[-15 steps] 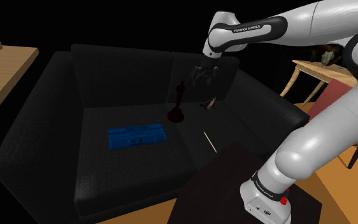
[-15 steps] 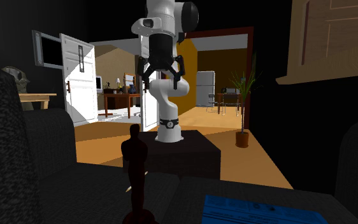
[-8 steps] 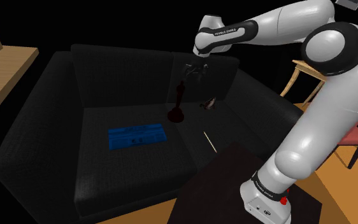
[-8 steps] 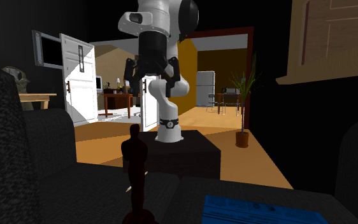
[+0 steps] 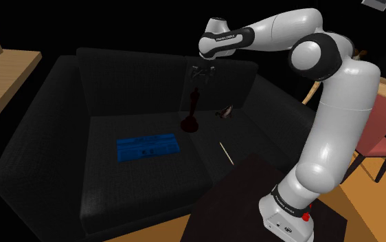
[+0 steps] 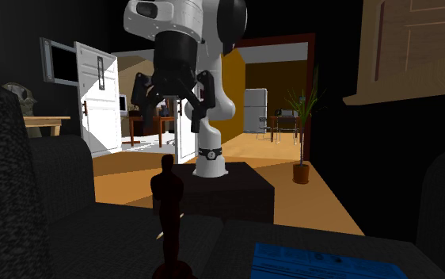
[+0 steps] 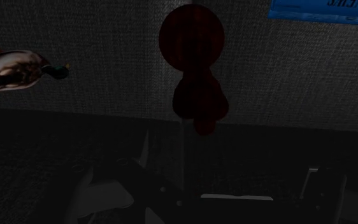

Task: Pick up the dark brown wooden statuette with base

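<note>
Since the earlier frame the arm has carried the jaws sideways, and they now hang over the dark brown statuette (image 5: 193, 110) (image 6: 167, 214) (image 7: 193, 63). They are spread wide, gripping and touching nothing. The statuette stands upright on the black sofa (image 5: 47, 137) beneath them, well apart, with a duck figure (image 7: 18, 69) near it.

clear above statuette (image 5: 194, 103); duck figure (image 5: 224, 111) near its base

Glossy white arm (image 5: 336, 103), dark joint bands, white "FRANKA EMIKA" lettering (image 5: 227, 36); black gripper (image 5: 200, 77); red base button (image 5: 306, 217), 5 o'clock.
</note>
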Motion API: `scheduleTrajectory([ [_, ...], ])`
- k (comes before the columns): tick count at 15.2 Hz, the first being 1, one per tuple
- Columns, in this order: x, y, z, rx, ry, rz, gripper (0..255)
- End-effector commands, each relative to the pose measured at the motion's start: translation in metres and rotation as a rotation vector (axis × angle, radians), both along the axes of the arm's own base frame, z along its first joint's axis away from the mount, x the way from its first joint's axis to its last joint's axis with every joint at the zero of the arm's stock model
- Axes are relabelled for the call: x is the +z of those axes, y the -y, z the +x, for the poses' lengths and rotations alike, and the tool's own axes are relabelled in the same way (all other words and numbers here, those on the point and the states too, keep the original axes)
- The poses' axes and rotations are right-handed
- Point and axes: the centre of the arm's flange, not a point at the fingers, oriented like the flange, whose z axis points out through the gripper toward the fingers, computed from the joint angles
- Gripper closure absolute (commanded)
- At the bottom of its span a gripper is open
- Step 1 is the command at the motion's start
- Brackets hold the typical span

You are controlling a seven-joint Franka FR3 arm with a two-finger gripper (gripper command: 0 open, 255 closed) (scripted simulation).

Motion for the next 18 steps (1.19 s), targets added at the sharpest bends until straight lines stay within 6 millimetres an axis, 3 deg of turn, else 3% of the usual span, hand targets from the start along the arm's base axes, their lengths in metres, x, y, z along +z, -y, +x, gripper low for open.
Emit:
scheduleTrajectory([
  [1, -0.010, 0.001, 0.005, -0.002, 0.003, -0.002, 0],
  [6, -0.039, 0.001, 0.005, -0.002, 0.003, -0.002, 0],
  [8, -0.039, 0.001, 0.005, -0.002, 0.003, -0.002, 0],
  [9, -0.039, 0.001, 0.005, -0.002, 0.003, -0.002, 255],
  [18, -0.039, 0.001, 0.005, -0.002, 0.003, -0.002, 255],
])
